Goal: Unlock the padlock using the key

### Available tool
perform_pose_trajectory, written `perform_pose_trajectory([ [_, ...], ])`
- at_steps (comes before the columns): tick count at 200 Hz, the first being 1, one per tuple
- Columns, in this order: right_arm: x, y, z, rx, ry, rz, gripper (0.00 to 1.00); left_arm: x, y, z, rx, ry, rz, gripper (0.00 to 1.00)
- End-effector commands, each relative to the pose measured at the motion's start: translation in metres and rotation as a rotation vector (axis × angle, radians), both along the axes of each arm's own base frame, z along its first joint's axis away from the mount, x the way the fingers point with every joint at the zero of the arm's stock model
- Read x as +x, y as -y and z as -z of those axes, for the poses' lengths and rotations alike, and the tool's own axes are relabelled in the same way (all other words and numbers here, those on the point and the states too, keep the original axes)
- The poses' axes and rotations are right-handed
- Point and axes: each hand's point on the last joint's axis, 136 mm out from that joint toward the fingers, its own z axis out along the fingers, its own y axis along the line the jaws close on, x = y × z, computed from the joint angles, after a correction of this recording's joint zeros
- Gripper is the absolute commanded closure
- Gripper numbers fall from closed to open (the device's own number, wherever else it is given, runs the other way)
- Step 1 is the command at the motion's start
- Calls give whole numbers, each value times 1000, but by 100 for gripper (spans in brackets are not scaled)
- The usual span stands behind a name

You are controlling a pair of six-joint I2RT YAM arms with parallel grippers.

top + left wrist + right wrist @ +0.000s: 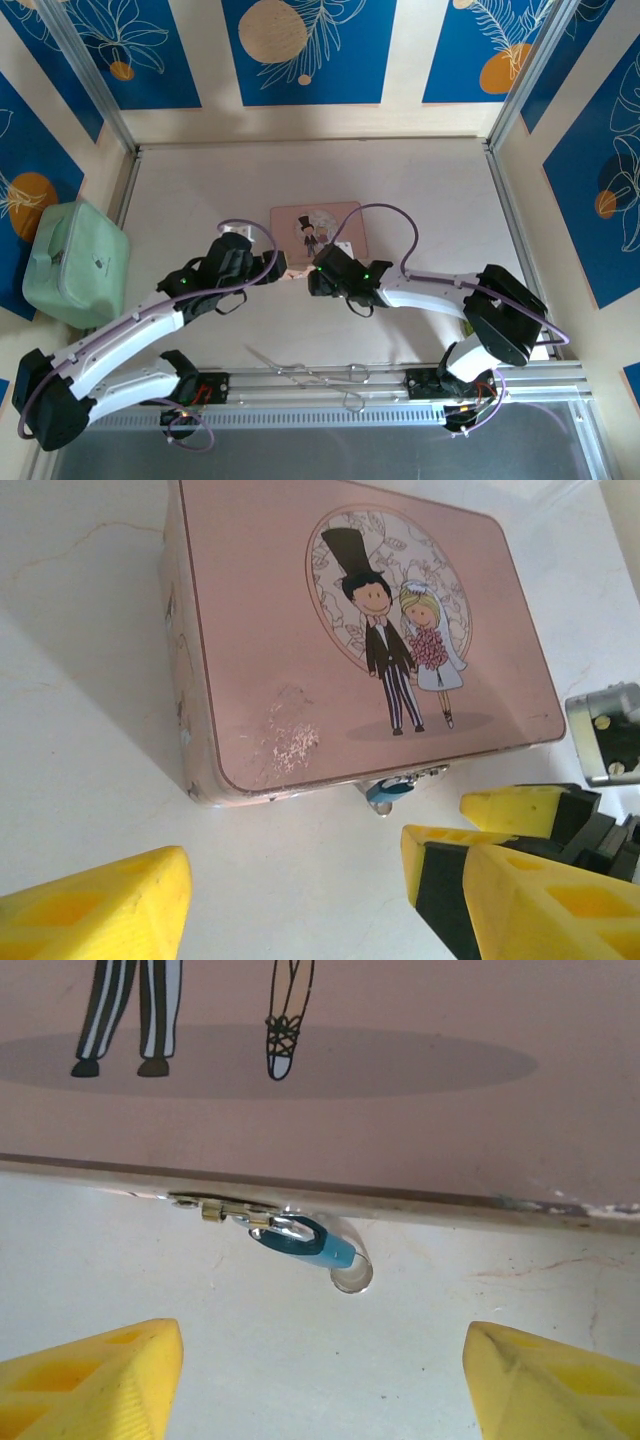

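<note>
The pink tin box (318,232) with a bride-and-groom picture lies mid-table. The tiny blue padlock (305,1242) hangs from the clasp on the box's near edge, and the left wrist view has the padlock (388,789) just under the lid rim. A small round silvery piece (350,1278) sticks out of its lower end; I cannot tell whether it is the key. My left gripper (290,910) is open just short of the box edge, nothing between its yellow fingers (100,905). My right gripper (325,1390) is open too, facing the padlock from close by. Seen from above, the left gripper (283,270) and right gripper (314,280) almost meet.
A mint-green case (75,262) stands at the left table edge. Thin silver wire pieces (300,372) lie near the front rail between the arm bases. A yellow finger of the right gripper (520,805) juts in at the right of the left wrist view.
</note>
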Motion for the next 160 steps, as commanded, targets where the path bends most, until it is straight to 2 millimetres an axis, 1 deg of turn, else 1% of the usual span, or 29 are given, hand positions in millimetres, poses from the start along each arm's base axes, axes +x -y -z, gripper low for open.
perform_pose_trajectory([
  [1, 2, 4, 0, 9, -20, 30, 26, 2, 6, -8, 1, 7, 40, 29],
  [18, 2, 6, 1, -7, -29, 35, 26, 4, 8, -5, 14, 5, 52, 29],
  [52, 1, 3, -1, -2, -37, 31, 26, 8, 15, -2, 11, 7, 69, 28],
  [96, 5, -7, -7, 0, -14, 11, 26, 10, 18, -13, 2, 6, 94, 26],
  [117, 9, -14, -9, 8, -1, 2, 26, 9, 18, -14, 7, -1, 95, 26],
  [126, 11, -12, -8, -13, 6, 19, 26, 9, 18, -13, 2, -9, 93, 26],
  [141, 14, -4, -5, -85, 37, 72, 26, 9, 22, -6, -12, -34, 90, 26],
  [160, 16, -9, 0, -119, 62, 51, 27, 10, 34, 9, -69, -57, 103, 30],
])
